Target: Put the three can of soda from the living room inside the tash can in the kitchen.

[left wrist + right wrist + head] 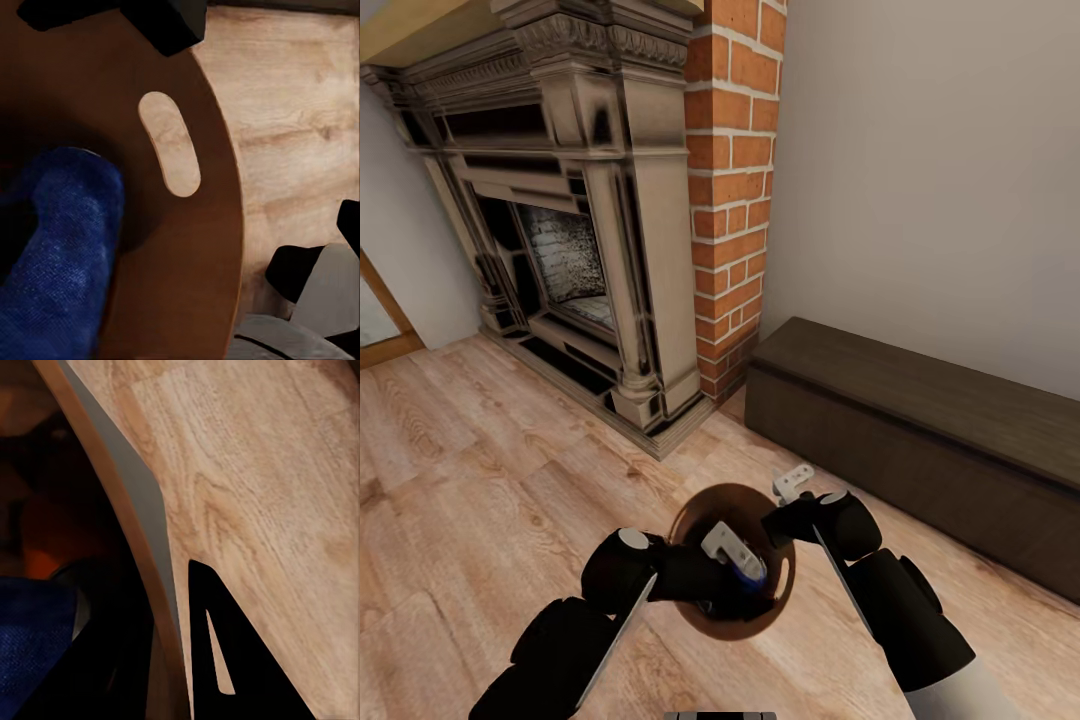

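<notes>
On the plank floor (pixel 480 470), fireplace (pixel 560 210) at 11 o'clock. Trash can (pixel 780 590) at 6 o'clock, coppery inside; the left wrist camera catches its oval cut-out (pixel 169 144). Left gripper (pixel 738 560) inside it, clenched on the blue can (pixel 56 247). Right gripper (pixel 792 490) grips the rim; an orange can (pixel 45 544) lies inside.

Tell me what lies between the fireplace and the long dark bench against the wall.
In the head view, a red brick column stands between the fireplace and the dark bench, rising from the plank floor beside the fireplace's right side.
</notes>
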Controlling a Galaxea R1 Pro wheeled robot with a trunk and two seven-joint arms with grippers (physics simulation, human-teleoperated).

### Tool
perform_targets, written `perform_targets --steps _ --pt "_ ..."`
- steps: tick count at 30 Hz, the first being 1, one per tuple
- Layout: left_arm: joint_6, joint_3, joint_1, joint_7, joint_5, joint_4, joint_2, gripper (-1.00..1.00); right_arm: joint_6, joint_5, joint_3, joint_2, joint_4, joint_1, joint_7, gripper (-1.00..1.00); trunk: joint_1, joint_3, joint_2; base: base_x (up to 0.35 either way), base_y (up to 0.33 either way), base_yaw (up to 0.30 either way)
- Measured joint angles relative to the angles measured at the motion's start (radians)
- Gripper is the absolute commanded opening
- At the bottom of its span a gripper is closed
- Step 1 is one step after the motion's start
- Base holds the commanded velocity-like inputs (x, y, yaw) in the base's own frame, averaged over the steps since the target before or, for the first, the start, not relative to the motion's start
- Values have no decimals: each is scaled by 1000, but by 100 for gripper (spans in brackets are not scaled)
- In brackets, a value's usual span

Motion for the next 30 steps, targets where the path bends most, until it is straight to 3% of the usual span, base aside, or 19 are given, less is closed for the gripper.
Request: perform_targets --steps 2,3,5,6,7,10,12,15,17,19,21,23,25,26,28,29,30 --pt "-6 64 3 -119 -1 0 46 100 2 -9 0 0 9 0 -8 -100 0 0 0 0 0 0" --pt "-6 89 3 -159 0 0 54 100 2 -10 0 1 12 0 -14 -100 0 0 0 0 0 0" --pt "-10 174 4 -294 1 0 70 100 1 -3 0 3 20 0 -31 -100 0 0 0 0 0 0" --pt "-14 240 4 -398 1 0 76 100 0 1 0 4 25 0 -38 -100 0 0 0 0 0 0" --pt "-16 279 5 -456 1 0 78 100 0 5 0 5 27 0 -41 -100 0 0 0 0 0 0" --pt "-19 524 -2 -770 0 1 97 100 1 -6 0 6 33 0 -48 -100 0 0 0 0 0 0" --pt "-20 654 -6 -872 9 2 142 100 1 -11 0 6 34 0 -50 -100 0 0 0 0 0 0" --pt "-20 735 -8 -886 55 4 195 100 1 -4 0 5 35 0 -50 -100 0 0 0 0 0 0" --pt "-33 809 -6 -886 113 7 253 100 1 -8 -2 1 35 0 -50 -100 0 0 0 0 0 0" --pt "-55 852 -5 -886 125 8 268 100 1 -8 -9 -1 34 0 -49 -100 0 0 0 0 0 0" --pt "-114 915 -2 -886 132 9 279 100 2 -23 -55 -3 33 1 -43 -100 0 0 0 0 0 0" --pt "-189 950 8 -873 111 19 282 100 -1 -10 -108 -6 33 2 -38 -100 0 0 0 0 0 0" --pt "-330 988 51 -748 95 79 282 100 -16 1 -149 -25 33 6 -37 -100 0 0 0 0 0 0" --pt "-358 998 58 -713 95 100 281 100 -25 20 -154 -31 33 7 -38 -100 0 0 0 0 0 0" --pt "-437 1025 71 -585 94 165 271 100 -40 24 -163 -44 30 9 -38 -100 0 0 0 0 0 0" --pt "-493 1040 76 -490 93 214 257 100 -43 7 -167 -48 28 10 -40 -100 0 0 0 0 0 0" --pt "-528 1045 78 -439 93 246 249 100 -44 -7 -170 -51 27 11 -41 -100 0 0 0 0 0 0"
